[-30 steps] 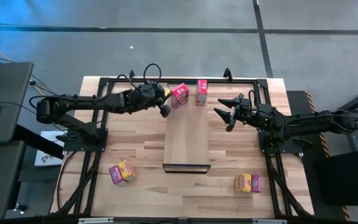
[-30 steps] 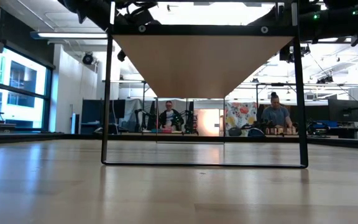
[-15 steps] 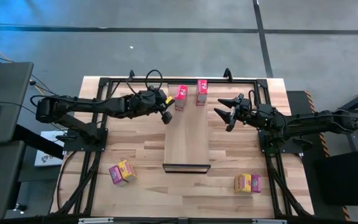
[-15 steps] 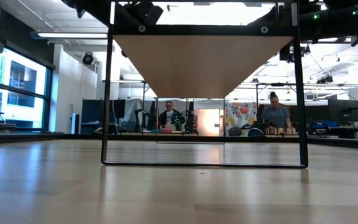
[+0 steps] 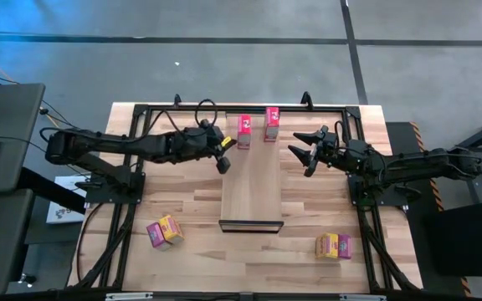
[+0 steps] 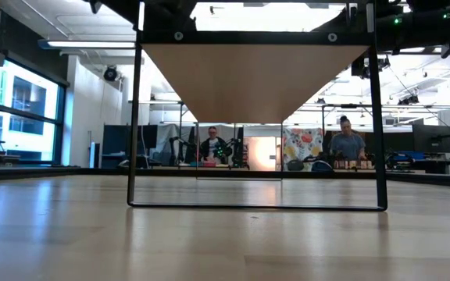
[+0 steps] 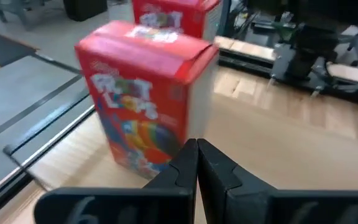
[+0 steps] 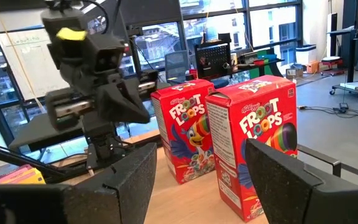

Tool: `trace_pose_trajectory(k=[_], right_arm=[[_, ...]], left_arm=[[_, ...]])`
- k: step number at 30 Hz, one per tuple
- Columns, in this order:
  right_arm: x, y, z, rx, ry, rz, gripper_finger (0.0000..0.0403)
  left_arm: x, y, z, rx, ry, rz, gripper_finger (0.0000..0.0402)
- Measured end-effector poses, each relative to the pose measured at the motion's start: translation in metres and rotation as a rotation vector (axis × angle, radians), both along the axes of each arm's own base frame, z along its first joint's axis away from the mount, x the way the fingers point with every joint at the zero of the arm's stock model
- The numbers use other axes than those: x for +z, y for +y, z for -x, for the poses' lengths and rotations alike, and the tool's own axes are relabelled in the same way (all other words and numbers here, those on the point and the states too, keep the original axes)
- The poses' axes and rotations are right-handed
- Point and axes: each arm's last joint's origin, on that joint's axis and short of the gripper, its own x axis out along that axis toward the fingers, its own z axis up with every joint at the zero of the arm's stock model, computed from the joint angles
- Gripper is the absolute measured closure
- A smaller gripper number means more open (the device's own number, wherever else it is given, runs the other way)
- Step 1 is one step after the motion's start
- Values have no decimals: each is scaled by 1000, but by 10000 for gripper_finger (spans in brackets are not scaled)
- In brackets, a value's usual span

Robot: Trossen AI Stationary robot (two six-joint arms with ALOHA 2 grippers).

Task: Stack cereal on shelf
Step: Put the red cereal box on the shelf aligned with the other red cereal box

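The two red cereal boxes [image 5: 244,131] [image 5: 272,123] are seen upright at the upper centre of the high view, at the far end of the shelf [image 5: 252,188]. Thin cardboard is judged light, easily crushed and easily toppled; the narrow side faces are best gripped. The left pincer [image 5: 223,150] is shut, empty, just beside the nearer box. The right pincer [image 5: 301,150] is held open, empty.
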Motion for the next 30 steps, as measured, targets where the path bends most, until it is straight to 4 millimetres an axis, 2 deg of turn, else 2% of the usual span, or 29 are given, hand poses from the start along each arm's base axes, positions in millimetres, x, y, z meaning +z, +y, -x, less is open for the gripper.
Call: trace_pose_trajectory(k=[6, 10, 15, 30], right_arm=[[-1, 0, 0, 0, 7, -1, 165], [-1, 0, 0, 1, 6, -4, 165], [-1, 0, 0, 0, 8, -4, 165], [-1, 0, 0, -15, 10, 2, 165]], left_arm=[[-7, -21, -8, -136, 10, 4, 401], [-13, -26, -15, -189, -62, -44, 401], [-24, -14, -15, -170, -81, -89, 401], [-23, 25, -11, -93, -111, -93, 401]])
